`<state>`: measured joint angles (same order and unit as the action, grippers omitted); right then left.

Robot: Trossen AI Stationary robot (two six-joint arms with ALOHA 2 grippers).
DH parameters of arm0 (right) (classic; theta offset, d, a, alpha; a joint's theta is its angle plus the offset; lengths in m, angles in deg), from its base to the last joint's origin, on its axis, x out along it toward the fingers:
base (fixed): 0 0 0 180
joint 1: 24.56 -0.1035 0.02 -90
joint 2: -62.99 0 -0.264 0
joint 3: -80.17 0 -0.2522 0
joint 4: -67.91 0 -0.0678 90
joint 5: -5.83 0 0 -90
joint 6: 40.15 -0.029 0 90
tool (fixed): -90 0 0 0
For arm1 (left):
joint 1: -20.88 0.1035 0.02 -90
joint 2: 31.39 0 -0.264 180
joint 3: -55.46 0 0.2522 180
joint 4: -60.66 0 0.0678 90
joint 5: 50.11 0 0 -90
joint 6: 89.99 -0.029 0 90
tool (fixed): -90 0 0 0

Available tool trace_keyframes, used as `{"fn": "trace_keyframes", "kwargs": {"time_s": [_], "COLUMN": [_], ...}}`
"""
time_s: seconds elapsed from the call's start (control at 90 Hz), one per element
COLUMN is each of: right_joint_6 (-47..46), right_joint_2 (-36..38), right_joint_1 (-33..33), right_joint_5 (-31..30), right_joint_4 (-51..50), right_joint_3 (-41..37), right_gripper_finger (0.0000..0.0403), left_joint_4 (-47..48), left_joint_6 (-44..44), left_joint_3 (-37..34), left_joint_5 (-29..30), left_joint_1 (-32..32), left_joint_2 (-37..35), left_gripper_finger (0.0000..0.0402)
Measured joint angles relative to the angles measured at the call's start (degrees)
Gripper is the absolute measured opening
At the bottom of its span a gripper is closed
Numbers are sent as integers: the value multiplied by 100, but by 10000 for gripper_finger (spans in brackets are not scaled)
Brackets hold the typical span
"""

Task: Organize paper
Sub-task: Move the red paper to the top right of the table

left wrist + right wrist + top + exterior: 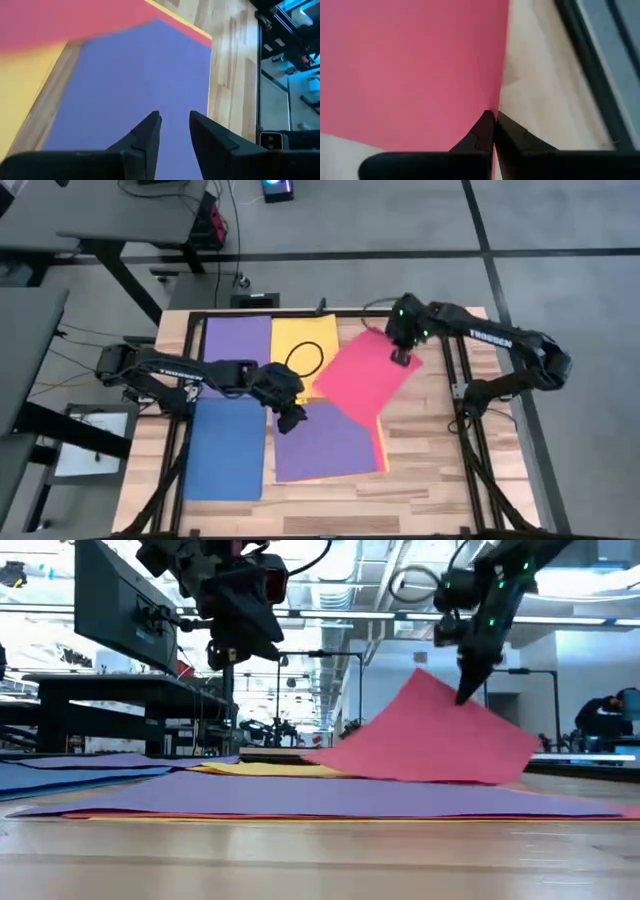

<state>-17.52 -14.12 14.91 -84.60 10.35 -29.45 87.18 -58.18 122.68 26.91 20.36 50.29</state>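
Purple fills the near part of the wooden table (430,470): a purple sheet (325,442) lies flat at the front centre, with a thin yellow edge (385,445) of another sheet peeping out along its right side. Just to its left a blue sheet (226,448) lies flat by the front left corner, close beside it. Above the purple sheet's far left corner hovers the left gripper (291,418), its fingers (145,137) slightly spread with a narrow gap between them and nothing held; in the low view it hangs clear of the paper.

Farther back, a red-pink sheet (365,375) sits at an angle across the middle, its near corner overlapping the purple sheet and its far right edge lifted off the table. The right gripper (404,358) has its fingers (482,135) pressed together on that raised edge, pinching the red-pink sheet so it slopes up from the table, as the low view shows.

Beyond that, at the back of the table, a second purple sheet (238,340) lies flat on the left and a yellow sheet (305,345) lies just beside it on the right, partly under the red-pink one. A loop of black cable (303,358) hangs in the air over the yellow sheet
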Motion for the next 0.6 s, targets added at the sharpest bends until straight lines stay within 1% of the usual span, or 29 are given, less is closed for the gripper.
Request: {"fn": "trace_keyframes", "kwargs": {"time_s": [0.111, 0.244, 0.367, 0.422, 0.478, 0.522, 0.6], "right_joint_6": [897, 1975, 2474, 2449, 2176, 1772, 790], "right_joint_2": [-215, -383, -427, -413, -348, -264, -84], "right_joint_1": [197, 209, 172, 172, 152, 132, 50], "right_joint_5": [7, 1, -10, -37, -46, -16, 227], "right_joint_4": [161, 345, 467, 504, 497, 425, 93], "right_joint_3": [0, 0, 0, 0, 0, 34, 260], "right_gripper_finger": [0, 0, 0, 0, 0, 0, 0], "left_joint_4": [-8, -9, -11, -11, -9, -13, 14], "left_joint_6": [109, 121, 123, 134, 144, 152, 259], "left_joint_3": [0, 0, 0, 0, 0, 2, 2], "left_joint_5": [-2, 1, 5, 5, 5, 7, 11], "left_joint_1": [-2, -4, -2, -2, -3, -2, 47], "left_joint_2": [-1, -2, -2, -2, -1, -2, -62], "left_gripper_finger": [91, 91, 91, 91, 91, 91, 91]}}
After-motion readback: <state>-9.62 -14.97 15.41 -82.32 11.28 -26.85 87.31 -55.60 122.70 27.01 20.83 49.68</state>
